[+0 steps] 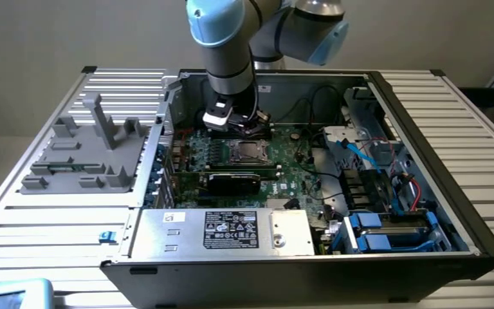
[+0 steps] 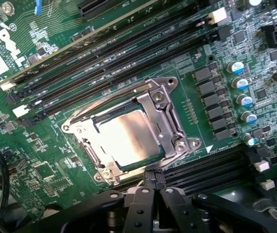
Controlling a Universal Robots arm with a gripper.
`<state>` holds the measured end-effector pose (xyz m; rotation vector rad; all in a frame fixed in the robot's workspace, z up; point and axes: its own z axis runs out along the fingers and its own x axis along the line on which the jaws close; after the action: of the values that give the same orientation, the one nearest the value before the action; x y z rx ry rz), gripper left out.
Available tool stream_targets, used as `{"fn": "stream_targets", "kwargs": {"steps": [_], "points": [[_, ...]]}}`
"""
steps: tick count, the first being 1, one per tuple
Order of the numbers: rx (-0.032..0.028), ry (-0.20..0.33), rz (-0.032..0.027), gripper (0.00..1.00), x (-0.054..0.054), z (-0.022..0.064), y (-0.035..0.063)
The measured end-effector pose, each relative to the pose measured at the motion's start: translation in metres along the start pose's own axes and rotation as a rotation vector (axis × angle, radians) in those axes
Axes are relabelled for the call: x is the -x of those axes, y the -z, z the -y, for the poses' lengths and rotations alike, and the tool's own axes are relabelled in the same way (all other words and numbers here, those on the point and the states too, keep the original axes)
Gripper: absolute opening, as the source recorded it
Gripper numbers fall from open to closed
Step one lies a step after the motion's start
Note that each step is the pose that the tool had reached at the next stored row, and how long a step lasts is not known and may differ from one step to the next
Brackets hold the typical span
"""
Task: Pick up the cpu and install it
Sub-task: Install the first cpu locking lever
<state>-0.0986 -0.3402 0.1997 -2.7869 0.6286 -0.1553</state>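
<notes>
Exterior view: the cpu (image 1: 245,152), a small dull silver square, lies on the green board (image 1: 297,175) just beside the fingers (image 1: 238,127). The arm (image 1: 229,58) reaches straight down into the open computer case (image 1: 453,187).

Wrist view: the cpu (image 2: 125,138) sits flat inside the metal socket frame (image 2: 170,121), just beyond the fingers (image 2: 146,189), which are closed together on nothing.
</notes>
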Motion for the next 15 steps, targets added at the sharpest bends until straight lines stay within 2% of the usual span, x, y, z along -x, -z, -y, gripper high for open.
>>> {"fn": "stream_targets", "kwargs": {"steps": [4, 11, 13, 15], "points": [[-0.0002, 0.000, 0.0002, 0.11, 0.011, -0.0047, 0.0032], [-0.0010, -0.001, -0.0003, 0.11, 0.020, -0.0074, 0.0094], [-0.0028, -0.003, -0.0012, 0.11, 0.021, -0.0078, 0.0096], [-0.0075, -0.004, -0.0020, 0.11, 0.022, -0.0082, 0.0098]]}}
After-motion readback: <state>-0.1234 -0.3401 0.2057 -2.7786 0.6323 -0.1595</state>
